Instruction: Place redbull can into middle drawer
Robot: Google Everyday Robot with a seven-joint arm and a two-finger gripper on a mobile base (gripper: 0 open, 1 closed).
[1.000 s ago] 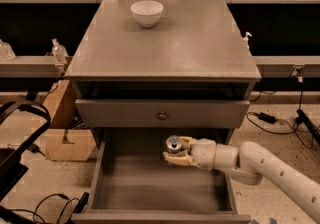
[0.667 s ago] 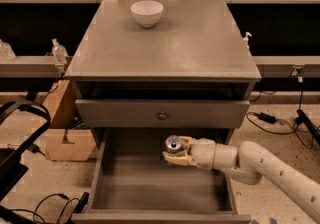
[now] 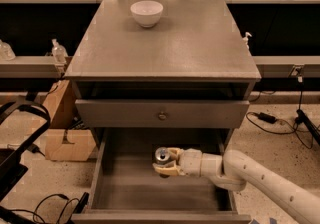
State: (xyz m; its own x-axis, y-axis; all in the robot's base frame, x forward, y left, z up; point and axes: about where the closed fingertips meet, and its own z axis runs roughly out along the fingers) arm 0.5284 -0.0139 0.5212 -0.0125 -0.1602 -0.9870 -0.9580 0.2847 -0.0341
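The redbull can [image 3: 161,156] shows its silver top with pull tab; it stands upright between my fingers inside the middle drawer [image 3: 125,188], a wide deep grey box pulled out under the cabinet. My gripper [image 3: 163,162] is shut on the can, reaching in from the right on a white arm [image 3: 260,178]. The can's sides are mostly hidden by the fingers. I cannot tell if the can rests on the drawer floor.
A white bowl [image 3: 147,13] sits at the back of the grey cabinet top [image 3: 165,43]. A shallower drawer front with a brass knob [image 3: 162,115] is above the open drawer. A cardboard box [image 3: 67,133] and cables lie on the floor to the left.
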